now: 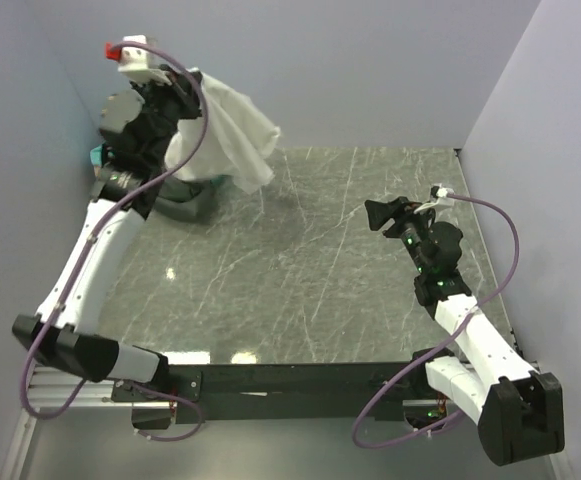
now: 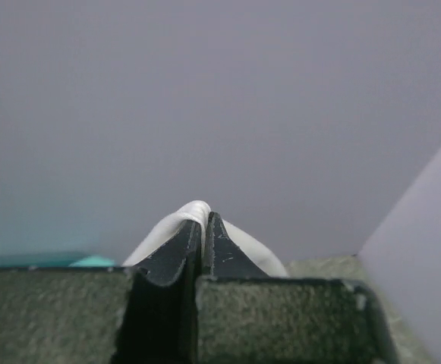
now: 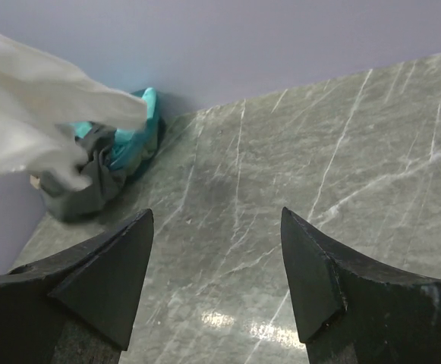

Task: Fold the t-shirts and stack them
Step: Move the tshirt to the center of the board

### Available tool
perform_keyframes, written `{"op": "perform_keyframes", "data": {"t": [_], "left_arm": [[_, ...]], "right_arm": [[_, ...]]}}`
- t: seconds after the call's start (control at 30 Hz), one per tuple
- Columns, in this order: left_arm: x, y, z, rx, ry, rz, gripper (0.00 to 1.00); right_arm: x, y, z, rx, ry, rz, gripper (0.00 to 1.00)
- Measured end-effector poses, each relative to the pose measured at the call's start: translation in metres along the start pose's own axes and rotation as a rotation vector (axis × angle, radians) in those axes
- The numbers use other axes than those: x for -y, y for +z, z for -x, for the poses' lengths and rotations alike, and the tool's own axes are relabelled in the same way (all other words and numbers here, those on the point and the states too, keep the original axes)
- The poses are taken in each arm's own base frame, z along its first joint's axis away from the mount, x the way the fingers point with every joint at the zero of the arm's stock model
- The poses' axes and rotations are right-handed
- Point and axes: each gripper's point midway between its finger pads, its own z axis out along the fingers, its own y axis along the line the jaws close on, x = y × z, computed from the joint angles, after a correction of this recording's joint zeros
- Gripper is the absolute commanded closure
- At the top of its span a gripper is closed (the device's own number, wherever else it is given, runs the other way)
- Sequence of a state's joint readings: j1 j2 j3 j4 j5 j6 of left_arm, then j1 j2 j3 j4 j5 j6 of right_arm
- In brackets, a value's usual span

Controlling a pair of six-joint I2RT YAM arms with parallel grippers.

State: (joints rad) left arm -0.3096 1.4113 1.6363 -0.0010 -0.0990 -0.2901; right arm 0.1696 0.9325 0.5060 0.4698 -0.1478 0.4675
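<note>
The grey-green marbled tabletop point(image 1: 320, 280) spreads between pale walls, most of its surface bare. The large white t-shirt point(image 1: 232, 135) hangs bunched in the air over the far left corner, a fold of it pinched at the top and the rest drooping toward the table; the right wrist view shows its loose end point(image 3: 30, 121) dangling just above the other cloth. Below it, in that far left corner against the walls, the dark grey t-shirt point(image 3: 83, 189) lies crumpled in a heap, with the teal t-shirt point(image 3: 133, 140) rumpled on and behind it, the two touching. The left gripper point(image 2: 203, 227) is raised high above that corner, its jaws clenched on a white fold that bulges out on both sides of the fingertips. The right gripper point(image 3: 216, 220) hovers over the right half of the tabletop, well apart from all the shirts, its jaws spread wide with nothing between them, pointing toward the corner heap.
</note>
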Motion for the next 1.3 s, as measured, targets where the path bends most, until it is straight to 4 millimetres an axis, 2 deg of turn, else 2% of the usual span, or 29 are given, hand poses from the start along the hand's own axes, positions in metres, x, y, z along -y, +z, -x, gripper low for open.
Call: {"op": "perform_keyframes", "data": {"t": [0.1,0.17,0.27,0.33,0.37,0.43,0.47,0.57,0.7,0.8,0.87,0.93,1.1,1.2,1.3], "left_arm": [[0.035,-0.018,0.046,0.089,-0.011,-0.149,1.00],[0.059,-0.028,0.063,0.119,-0.017,-0.256,1.00],[0.086,-0.042,0.063,0.109,-0.027,-0.401,1.00],[0.096,-0.049,0.048,0.077,-0.038,-0.469,1.00],[0.098,-0.050,0.035,0.052,-0.046,-0.489,1.00],[0.095,-0.051,0.003,-0.007,-0.066,-0.505,0.86],[0.090,-0.049,-0.022,-0.054,-0.078,-0.498,0.68],[0.062,-0.039,-0.109,-0.203,-0.122,-0.405,0.39],[-0.001,-0.036,-0.252,-0.477,-0.149,-0.139,0.29],[-0.041,-0.056,-0.329,-0.630,-0.114,0.040,0.25],[-0.050,-0.076,-0.353,-0.676,-0.083,0.107,0.23],[-0.043,-0.092,-0.362,-0.689,-0.059,0.124,0.22],[-0.014,-0.129,-0.357,-0.658,-0.048,0.123,0.19],[-0.018,-0.143,-0.357,-0.644,-0.065,0.158,0.19],[-0.032,-0.160,-0.373,-0.676,-0.071,0.208,0.19]], "right_arm": [[-0.002,-0.001,0.002,0.006,0.000,0.004,0.25],[-0.003,-0.002,0.004,0.010,0.003,0.009,0.25],[-0.006,-0.005,0.007,0.018,0.005,0.014,0.25],[-0.008,-0.007,0.010,0.027,0.004,0.019,0.25],[-0.009,-0.008,0.012,0.031,0.004,0.021,0.25],[-0.011,-0.011,0.016,0.043,0.005,0.028,0.25],[-0.013,-0.012,0.018,0.050,0.005,0.032,0.25],[-0.015,-0.015,0.022,0.062,0.006,0.038,0.25],[-0.014,-0.018,0.020,0.056,0.008,0.030,0.25],[-0.008,-0.020,0.010,0.032,0.015,0.006,0.25],[0.000,-0.022,-0.001,0.003,0.023,-0.023,0.25],[0.008,-0.024,-0.012,-0.027,0.030,-0.056,0.25],[0.029,-0.031,-0.042,-0.098,0.054,-0.137,0.26],[0.041,-0.033,-0.065,-0.160,0.067,-0.180,0.27],[0.054,-0.032,-0.086,-0.227,0.080,-0.228,0.27]]}}
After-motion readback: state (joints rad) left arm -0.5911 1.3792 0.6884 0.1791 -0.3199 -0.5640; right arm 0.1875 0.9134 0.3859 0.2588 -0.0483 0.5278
